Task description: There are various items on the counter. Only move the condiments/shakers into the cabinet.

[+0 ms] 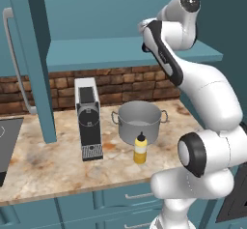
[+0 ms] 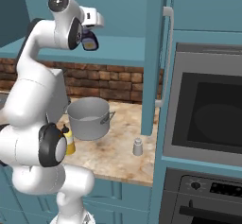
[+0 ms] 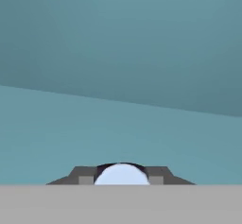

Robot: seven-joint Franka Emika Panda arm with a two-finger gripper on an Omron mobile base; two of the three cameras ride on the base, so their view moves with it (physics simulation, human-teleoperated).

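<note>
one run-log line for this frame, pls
phase: placing | end effector: shut on dark sauce bottle, above cabinet shelf | yellow squeeze bottle, shaker: on counter

bare teal shelf (image 1: pixel 96 51) lies open ahead; on the counter (image 1: pixel 43 167), coffee machine (image 1: pixel 89 119) at nine o'clock of the pot (image 1: pixel 139 121).

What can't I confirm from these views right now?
- Gripper: shut on the dark brown sauce bottle in the right base view; the arm hides the fingers, and the cap crowds the hand view.
- Whether the bottle touches the cabinet shelf: unclear.
- Yellow squeeze bottle: half behind the arm in the right base view.
- Small grey-white shaker: too small for detail.
</note>
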